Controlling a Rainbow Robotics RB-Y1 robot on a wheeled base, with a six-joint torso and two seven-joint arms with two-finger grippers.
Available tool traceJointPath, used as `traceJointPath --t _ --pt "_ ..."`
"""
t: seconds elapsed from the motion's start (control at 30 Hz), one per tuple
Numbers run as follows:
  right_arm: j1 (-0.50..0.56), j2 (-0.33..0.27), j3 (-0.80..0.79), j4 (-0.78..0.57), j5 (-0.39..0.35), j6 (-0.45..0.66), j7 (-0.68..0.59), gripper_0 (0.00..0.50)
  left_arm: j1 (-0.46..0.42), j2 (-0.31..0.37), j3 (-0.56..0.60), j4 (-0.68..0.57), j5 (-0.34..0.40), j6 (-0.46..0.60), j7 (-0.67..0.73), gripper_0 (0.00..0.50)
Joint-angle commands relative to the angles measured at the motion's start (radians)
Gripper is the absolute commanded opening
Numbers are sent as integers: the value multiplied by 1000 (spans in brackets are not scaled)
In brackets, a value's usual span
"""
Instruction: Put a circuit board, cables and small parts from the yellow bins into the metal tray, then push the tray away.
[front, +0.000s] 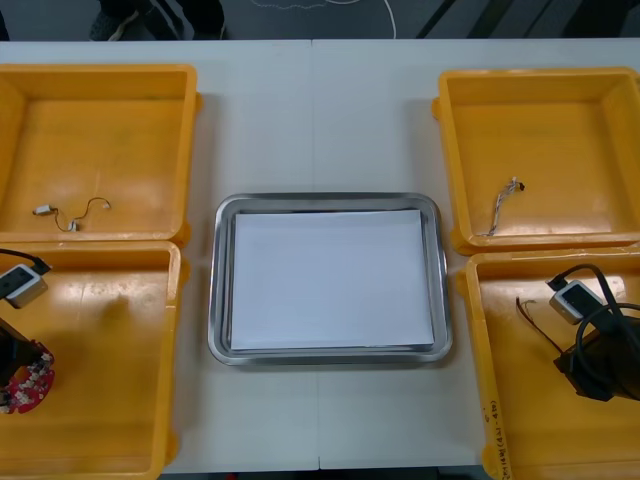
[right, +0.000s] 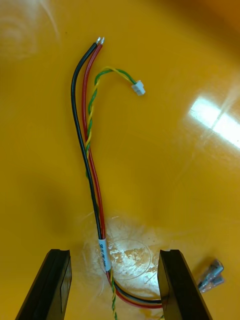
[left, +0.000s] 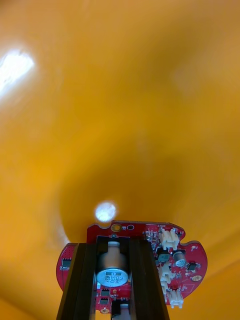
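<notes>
Open, the right gripper straddles the black, red and yellow-green cable bundle lying in the near right yellow bin, the bundle's length running straight out between its fingers; the left gripper clamps the round red circuit board

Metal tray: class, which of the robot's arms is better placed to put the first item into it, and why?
Left, probably. The left gripper is shut on the red circuit board, ready to lift towards the metal tray. The right gripper stands open astride a cable not yet gripped.
</notes>
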Motion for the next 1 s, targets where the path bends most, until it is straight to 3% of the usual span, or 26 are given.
traceJointPath --t 0.03,0.3,0.87,0.9,0.93,0.97,1.0 --pt "-19 22 5 3 15 5 42 500 -47 -13 -72 -45 -46 11 249 0" --pt "-23 36 5 30 9 -1 78 500 -69 -105 -84 -49 -132 15 246 0" --pt "-35 59 25 95 9 -73 120 500 -75 -113 -119 -48 -157 15 247 14" --pt "-35 59 25 96 9 -75 121 500 -75 -113 -119 -48 -155 15 246 29" --pt "-35 59 25 96 9 -73 121 450 -75 -113 -119 -49 -152 17 246 68" --pt "-35 59 25 96 9 -75 123 399 -75 -113 -119 -49 -152 17 247 162" --pt "-35 59 25 96 9 -75 121 354 -76 -113 -118 -49 -152 17 247 214"
